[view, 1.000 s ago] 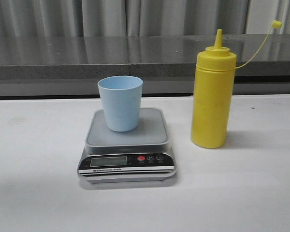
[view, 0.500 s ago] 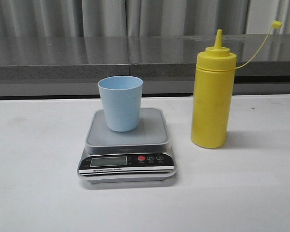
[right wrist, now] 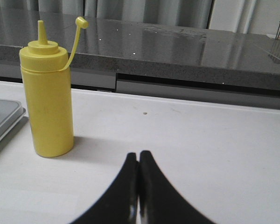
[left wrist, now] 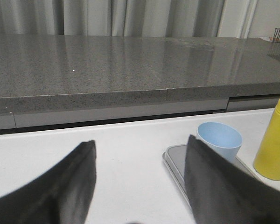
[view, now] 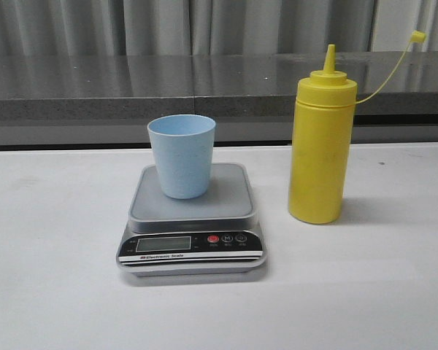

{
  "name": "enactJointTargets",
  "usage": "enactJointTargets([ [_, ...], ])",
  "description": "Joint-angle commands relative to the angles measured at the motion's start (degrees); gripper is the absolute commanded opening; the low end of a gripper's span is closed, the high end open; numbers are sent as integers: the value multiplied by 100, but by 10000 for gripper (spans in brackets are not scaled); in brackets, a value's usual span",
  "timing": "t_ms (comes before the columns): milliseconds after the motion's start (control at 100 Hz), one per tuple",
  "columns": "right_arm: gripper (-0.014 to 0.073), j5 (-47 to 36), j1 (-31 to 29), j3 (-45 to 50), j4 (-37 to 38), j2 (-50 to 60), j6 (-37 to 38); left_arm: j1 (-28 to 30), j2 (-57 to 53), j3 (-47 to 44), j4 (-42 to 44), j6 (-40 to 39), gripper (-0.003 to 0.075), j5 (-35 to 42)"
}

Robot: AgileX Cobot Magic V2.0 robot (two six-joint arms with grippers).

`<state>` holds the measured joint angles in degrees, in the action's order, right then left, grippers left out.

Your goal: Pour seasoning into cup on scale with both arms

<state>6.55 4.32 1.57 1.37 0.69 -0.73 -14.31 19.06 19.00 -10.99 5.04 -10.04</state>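
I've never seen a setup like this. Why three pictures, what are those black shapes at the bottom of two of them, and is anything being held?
It is a robot with two arms, each ending in a two-fingered gripper. One picture looks forward over the table; the other two come from cameras on the wrists, so the black shapes are the grippers' own fingers. The left gripper is open, its fingers wide apart. The right gripper is shut, its fingers pressed together on nothing. Nothing is held. On the white table sits a scale with a blue cup on its platform. A yellow bottle stands upright beside the scale on the robot's right, its cap off the nozzle, on its tether.
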Motion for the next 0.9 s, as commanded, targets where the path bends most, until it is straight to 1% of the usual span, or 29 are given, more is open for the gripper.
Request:
enactJointTargets([
  [0,-67,-430,-27,-127,64,102,-16,32,39,147,-54,6,240,463],
  [10,-67,-430,-27,-127,64,102,-16,32,39,147,-54,6,240,461],
  [110,-67,-430,-27,-127,64,102,-16,32,39,147,-33,6,62,461],
  [130,-67,-430,-27,-127,64,102,-16,32,39,147,-33,6,38,461],
  [160,-67,-430,-27,-127,64,102,-16,32,39,147,-33,6,-18,464],
  [170,-67,-430,-27,-127,64,102,-16,32,39,147,-21,6,-21,464],
  [310,-67,-442,-27,-127,64,102,-16,32,39,147,-22,6,-20,474],
  [380,-67,-609,-27,-127,64,102,-16,32,39,147,-22,6,-20,474],
  [460,-67,-1154,-21,-127,-26,102,-2,32,39,147,-22,6,-20,463],
  [550,-67,-1785,-21,-150,-466,102,109,32,39,147,-22,6,-20,463],
  [590,-67,-1857,-21,-214,-673,102,158,32,39,147,-22,6,-20,463],
  [660,-67,-1614,-21,-437,-791,75,158,32,39,147,-22,6,-20,463],
  [790,-67,-406,-21,-1116,-790,-263,158,32,39,147,-22,6,-20,463],
  [890,-67,264,-21,-1662,-790,-784,158,32,39,147,-22,6,-20,463],
])
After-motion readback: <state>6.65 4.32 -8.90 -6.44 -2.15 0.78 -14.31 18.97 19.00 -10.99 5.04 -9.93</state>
